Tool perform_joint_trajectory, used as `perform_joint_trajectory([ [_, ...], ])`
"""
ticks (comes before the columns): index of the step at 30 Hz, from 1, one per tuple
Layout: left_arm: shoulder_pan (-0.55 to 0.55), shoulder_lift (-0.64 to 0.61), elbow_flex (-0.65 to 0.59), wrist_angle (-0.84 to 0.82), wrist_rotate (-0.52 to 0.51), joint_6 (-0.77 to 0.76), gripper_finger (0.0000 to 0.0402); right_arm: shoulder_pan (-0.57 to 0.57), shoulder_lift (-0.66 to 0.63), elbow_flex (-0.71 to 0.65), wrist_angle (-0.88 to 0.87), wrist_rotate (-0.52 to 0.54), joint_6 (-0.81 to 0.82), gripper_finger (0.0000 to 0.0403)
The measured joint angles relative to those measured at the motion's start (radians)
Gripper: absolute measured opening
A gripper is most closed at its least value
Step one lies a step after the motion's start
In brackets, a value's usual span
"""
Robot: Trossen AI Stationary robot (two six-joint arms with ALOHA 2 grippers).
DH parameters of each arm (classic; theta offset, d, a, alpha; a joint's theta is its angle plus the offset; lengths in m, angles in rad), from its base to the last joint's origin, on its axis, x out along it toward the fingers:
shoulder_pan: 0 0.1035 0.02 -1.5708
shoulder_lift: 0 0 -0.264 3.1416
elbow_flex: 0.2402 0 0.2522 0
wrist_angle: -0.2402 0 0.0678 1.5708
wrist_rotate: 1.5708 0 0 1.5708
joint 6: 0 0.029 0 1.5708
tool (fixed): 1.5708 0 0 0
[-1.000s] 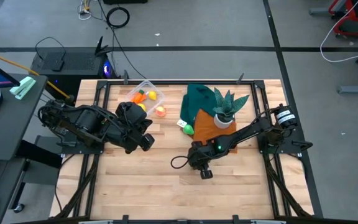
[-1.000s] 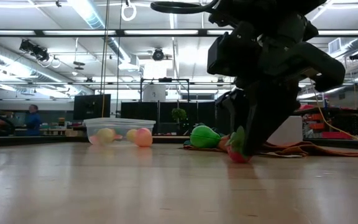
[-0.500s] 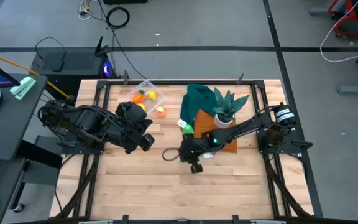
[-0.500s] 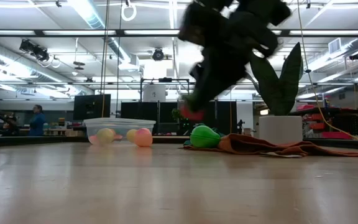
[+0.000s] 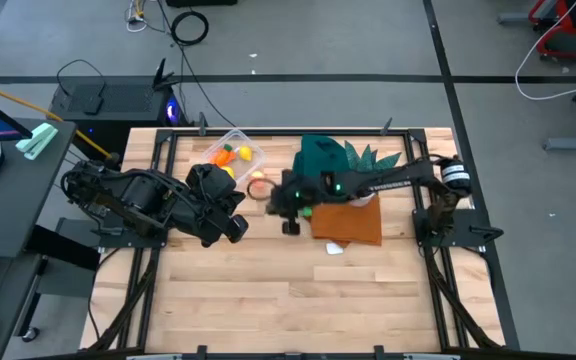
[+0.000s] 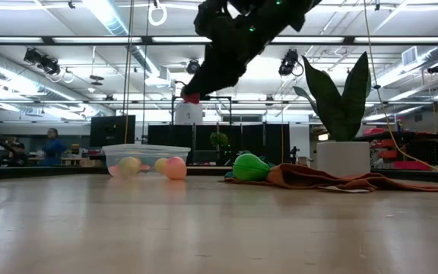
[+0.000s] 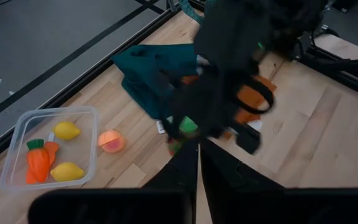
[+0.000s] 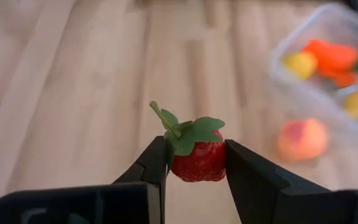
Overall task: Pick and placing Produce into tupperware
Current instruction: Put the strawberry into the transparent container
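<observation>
My right gripper (image 8: 196,157) is shut on a small red strawberry (image 8: 199,164) with green leaves, high above the table in the low view (image 6: 192,97), near the peach (image 5: 258,179). The clear tupperware (image 5: 236,154) stands at the far left and holds a carrot (image 7: 37,160) and two yellow pieces (image 7: 66,130). The pink-orange peach (image 7: 111,140) rests on the wood beside it. A green piece (image 6: 251,167) lies at the cloth's edge. My left gripper (image 7: 197,167) is shut and waits at the table's left (image 5: 230,226). My right gripper pinches the strawberry's red body (image 8: 188,168) between its two fingers (image 8: 155,160), one on each side, with the leafy top sticking out past the fingertips. The fingers slant down toward the table's left. The berry is lifted clear of the table.
A spiky plant in a white pot (image 6: 339,157) stands on an orange cloth (image 5: 353,222) next to a teal cloth (image 5: 318,158). A white tag (image 5: 334,247) lies on the wood. The near half of the table (image 5: 288,300) is bare wood. People stand in the room behind.
My right gripper has risen from the table's middle and swung toward the far left, toward the peach and the tupperware, staying shut on the strawberry. The strawberry has gone from table level to lifted well clear.
</observation>
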State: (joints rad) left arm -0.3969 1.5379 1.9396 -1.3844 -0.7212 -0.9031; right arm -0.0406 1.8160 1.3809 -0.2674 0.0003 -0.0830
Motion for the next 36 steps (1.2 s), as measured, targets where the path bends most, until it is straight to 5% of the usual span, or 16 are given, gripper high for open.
perform_joint_trajectory([
  [20,0.000,0.000,0.000,0.002,0.009,-0.002,0.0026,-0.228,0.061,0.125,0.198,-0.017,0.063,0.0090],
  [27,0.000,-0.001,0.000,0.007,0.011,-0.010,0.0015,-0.242,0.252,0.386,0.156,-0.058,0.056,0.0090],
  [36,0.000,-0.001,0.000,0.002,0.012,-0.024,0.0023,-0.282,0.521,0.760,-0.103,-0.034,0.036,0.0090],
])
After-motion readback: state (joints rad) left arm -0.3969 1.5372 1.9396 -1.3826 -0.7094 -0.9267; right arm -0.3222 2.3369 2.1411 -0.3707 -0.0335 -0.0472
